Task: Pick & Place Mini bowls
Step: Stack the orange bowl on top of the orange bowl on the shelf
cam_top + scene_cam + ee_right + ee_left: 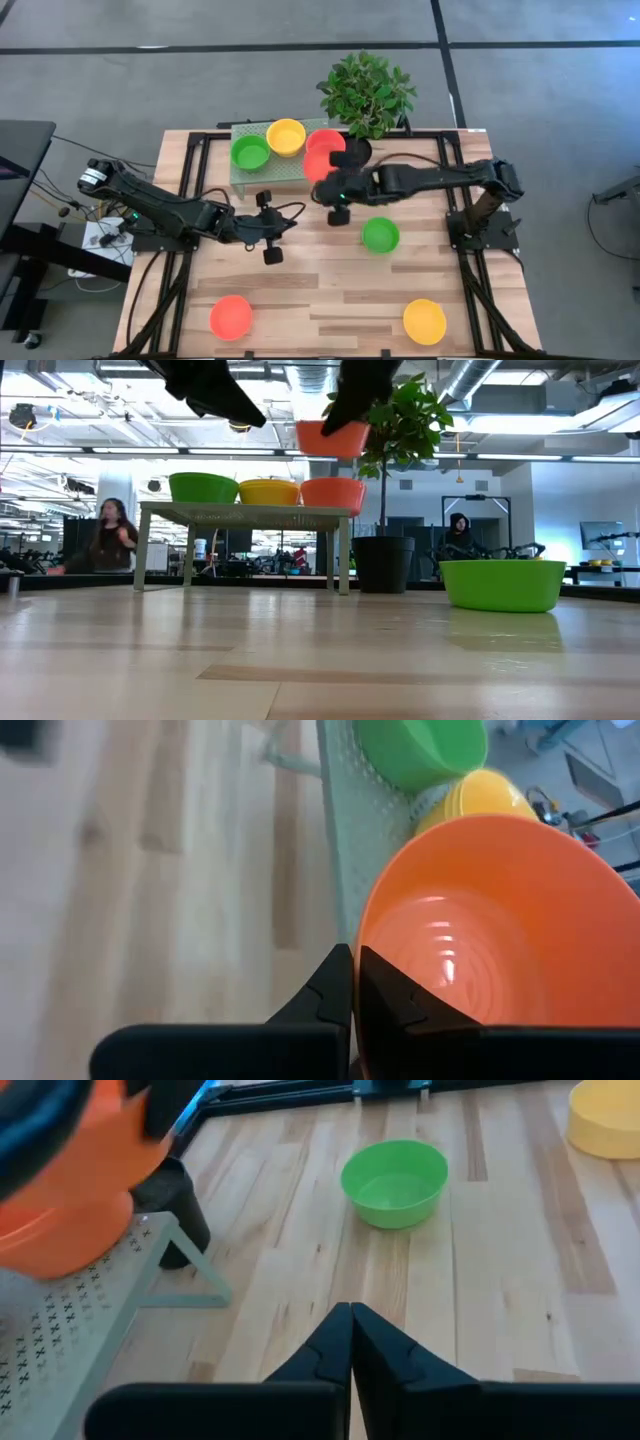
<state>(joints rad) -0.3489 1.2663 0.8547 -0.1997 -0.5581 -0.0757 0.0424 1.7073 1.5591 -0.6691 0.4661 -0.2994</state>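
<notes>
The right tool [352, 982] pinches the rim of a red-orange mini bowl [480, 940]: light, stiff, slippery plastic, best gripped at the rim; the left tool [352, 1342] is closed and empty.

Left arm [165, 208], right arm [440, 178]: dark jointed segments, black cables alongside; silver collar at left arm's base; wedge-shaped black fingers [385, 1355].

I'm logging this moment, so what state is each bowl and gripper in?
held red-orange bowl: lifted above the rack, in the right gripper.
rack: holds green, yellow and red-orange bowls.
green bowl: upright on the table.
left gripper: shut, empty.
</notes>
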